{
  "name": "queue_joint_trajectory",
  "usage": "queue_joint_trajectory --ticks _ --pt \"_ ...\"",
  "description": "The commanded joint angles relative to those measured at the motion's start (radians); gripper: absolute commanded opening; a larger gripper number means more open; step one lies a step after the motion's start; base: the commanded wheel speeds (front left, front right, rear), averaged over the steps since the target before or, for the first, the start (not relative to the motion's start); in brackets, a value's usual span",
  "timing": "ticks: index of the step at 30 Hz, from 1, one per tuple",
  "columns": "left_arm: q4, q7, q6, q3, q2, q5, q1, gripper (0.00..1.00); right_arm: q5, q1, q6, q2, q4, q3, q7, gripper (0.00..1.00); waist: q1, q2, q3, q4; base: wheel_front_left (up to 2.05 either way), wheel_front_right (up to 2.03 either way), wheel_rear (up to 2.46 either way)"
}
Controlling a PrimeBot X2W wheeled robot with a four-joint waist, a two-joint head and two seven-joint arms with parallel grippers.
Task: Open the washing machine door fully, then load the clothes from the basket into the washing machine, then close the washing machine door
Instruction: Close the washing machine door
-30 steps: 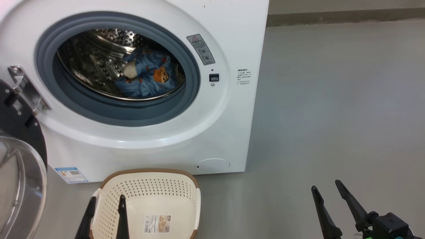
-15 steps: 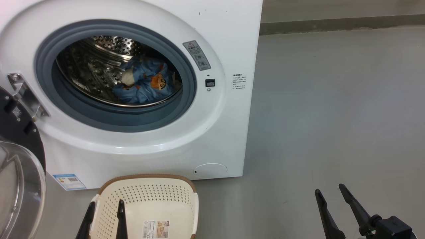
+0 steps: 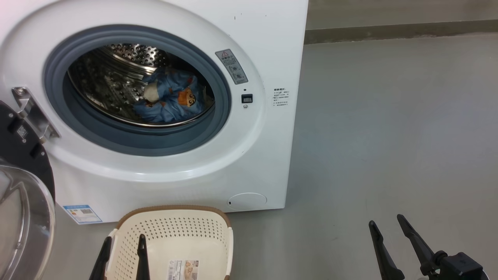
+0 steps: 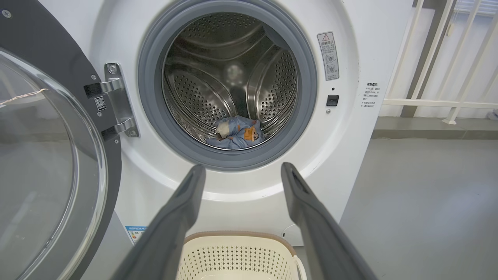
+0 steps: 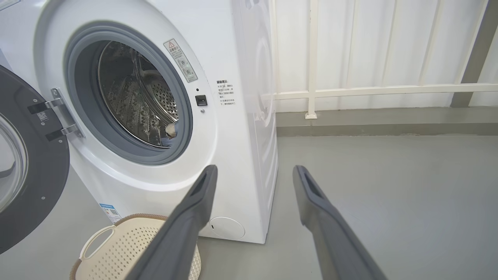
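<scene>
Nearest, the left gripper (image 3: 124, 243) hangs over the basket (image 3: 171, 210), fingers spread and holding nothing. The right gripper (image 3: 386, 221) is likewise parted and bare above the floor (image 3: 389, 116), out of the way. The basket sits on the floor just before the washing machine (image 3: 272, 39), handy for short carries, and its bottom label (image 3: 183, 268) lies uncovered, so loading looks finished. The door (image 3: 19, 155) stands swung wide on the left, leaving the opening free. Farthest, the clothes (image 3: 171, 102) lie bundled low in the drum (image 3: 109, 77). Closing the door seems next.
</scene>
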Motion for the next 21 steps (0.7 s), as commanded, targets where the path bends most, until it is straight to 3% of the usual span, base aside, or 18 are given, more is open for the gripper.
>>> queue_joint_trajectory --ticks 1,12,21 --pt "-0.018 0.000 0.009 0.029 0.012 -0.004 -0.032 1.00 -0.011 -0.010 0.009 -0.006 -0.029 0.016 0.003 1.00 0.0001 0.0000 0.000 0.001 0.00 0.00 0.00" --pt "-0.013 -0.007 0.020 0.027 0.013 0.001 -0.039 1.00 -0.010 -0.009 0.009 -0.006 -0.030 0.017 0.003 1.00 0.0001 0.0000 -0.001 0.009 -0.15 0.15 0.00" --pt "-0.010 -0.009 0.021 0.018 0.017 0.000 -0.043 1.00 -0.013 -0.006 0.009 -0.004 -0.033 0.013 0.003 1.00 0.0001 0.0000 -0.004 0.024 -1.27 1.27 0.00"
